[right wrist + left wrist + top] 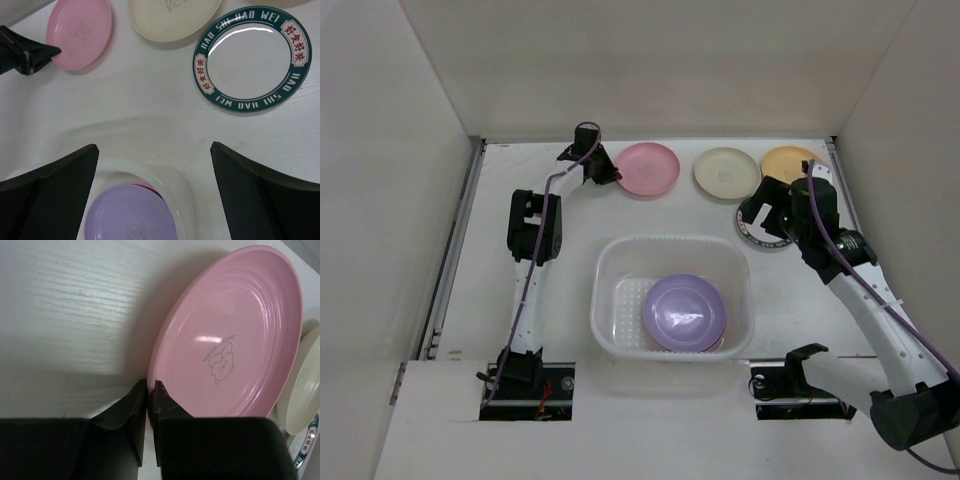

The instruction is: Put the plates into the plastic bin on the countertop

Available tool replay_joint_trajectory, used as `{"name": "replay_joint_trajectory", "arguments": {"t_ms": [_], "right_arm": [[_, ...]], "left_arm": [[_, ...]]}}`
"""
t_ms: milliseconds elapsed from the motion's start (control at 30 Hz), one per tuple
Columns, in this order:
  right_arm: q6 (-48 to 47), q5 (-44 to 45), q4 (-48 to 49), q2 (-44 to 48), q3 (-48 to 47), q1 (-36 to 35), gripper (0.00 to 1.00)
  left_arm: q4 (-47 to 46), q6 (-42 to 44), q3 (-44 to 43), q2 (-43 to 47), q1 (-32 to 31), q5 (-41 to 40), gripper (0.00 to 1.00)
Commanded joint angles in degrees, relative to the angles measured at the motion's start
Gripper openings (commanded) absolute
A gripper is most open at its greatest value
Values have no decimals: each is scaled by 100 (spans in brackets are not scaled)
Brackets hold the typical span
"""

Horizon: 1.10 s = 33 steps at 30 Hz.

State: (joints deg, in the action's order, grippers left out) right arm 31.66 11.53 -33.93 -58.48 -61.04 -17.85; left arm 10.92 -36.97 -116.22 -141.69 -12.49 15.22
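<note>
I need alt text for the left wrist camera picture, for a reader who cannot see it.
The left gripper has its jaws shut on the rim of a pink plate that sits on the white countertop. The plate has a small cartoon print at its middle; the edge of a cream plate shows at the right.

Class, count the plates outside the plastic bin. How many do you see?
4: pink plate, cream plate and orange plate along the far wall; teal-rimmed plate nearer the bin. The right arm may hide another.

L gripper [150, 389] clamped tight, R gripper [154, 150] jaws spread wide
</note>
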Motion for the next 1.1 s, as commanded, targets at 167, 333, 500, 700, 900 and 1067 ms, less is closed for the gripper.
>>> {"name": "replay_joint_trajectory", "arguments": {"t_ms": [167, 333, 500, 700, 900, 1067], "right_arm": [[-257, -81, 159, 565, 136, 5, 100], [-240, -230, 211, 978, 372, -74, 100], [-90, -397, 203, 1435, 680, -162, 100], [-90, -345, -139, 1910, 821, -215, 100], [-81, -178, -403, 2226, 822, 31, 100], [-107, 121, -544, 2113, 690, 312, 100]], "left_arm": [[253, -21, 469, 2194, 533, -204, 2], [481, 58, 1012, 3891, 393, -143, 3], [1008, 190, 2320, 5315, -405, -2, 4], [1492, 77, 4133, 6706, -2136, -352, 4], [1923, -371, 5161, 7278, -3675, -1433, 4], [1923, -530, 5566, 7375, -4019, -1558, 4]]}}
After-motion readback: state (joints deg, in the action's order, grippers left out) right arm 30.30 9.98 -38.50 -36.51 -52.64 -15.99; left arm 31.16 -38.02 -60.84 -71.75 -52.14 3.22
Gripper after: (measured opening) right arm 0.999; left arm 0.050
